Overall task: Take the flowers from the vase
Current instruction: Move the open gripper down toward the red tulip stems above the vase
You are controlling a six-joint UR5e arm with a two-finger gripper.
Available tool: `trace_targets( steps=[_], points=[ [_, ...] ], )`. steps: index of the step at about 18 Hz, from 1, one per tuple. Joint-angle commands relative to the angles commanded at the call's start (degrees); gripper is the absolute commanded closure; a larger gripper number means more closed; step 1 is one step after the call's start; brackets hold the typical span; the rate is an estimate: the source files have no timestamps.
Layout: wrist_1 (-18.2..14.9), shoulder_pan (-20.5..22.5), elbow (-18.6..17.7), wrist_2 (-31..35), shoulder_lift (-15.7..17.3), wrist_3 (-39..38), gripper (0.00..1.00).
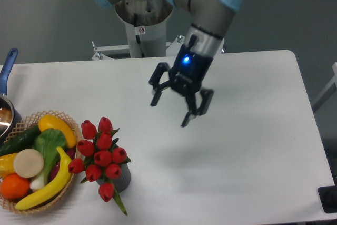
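Observation:
A bunch of red tulip flowers (100,155) with green stems stands in a small dark grey vase (121,179) near the table's front left. The blooms spread wider than the vase and hide most of it. My gripper (170,111) hangs open above the table's middle, up and to the right of the flowers, well apart from them. Nothing is between its fingers.
A wicker basket (70,128) holding a banana (50,188), an orange, a cucumber and other produce sits just left of the vase. A pot with a blue handle (6,69) is at the left edge. The arm's base post (142,25) stands behind the table.

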Motion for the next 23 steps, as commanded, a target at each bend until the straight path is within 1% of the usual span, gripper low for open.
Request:
trace_targets(
  steps=[4,6,8,11,14,19,23],
  points=[
    [-0.09,-0.09,0.09,-11.0,-3.07,-1.75,0.0],
    [-0.09,-0.09,0.17,-12.25,-5.53,-1.93,0.0],
    [0.0,-0.09,0.18,-13.21,-7.29,-1.84,0.0],
    [-0.09,0.09,0.09,-17.08,-8.0,-2.29,0.0],
    [-0.09,0.18,0.26,-17.35,-8.88,-2.29,0.0],
    [-0.09,-0.17,1.84,-17.26,-11.17,-2.2,0.0],
    [-0.09,-0.79,2.55,-17.09,-11.69,-2.11,0.0]
  ],
)
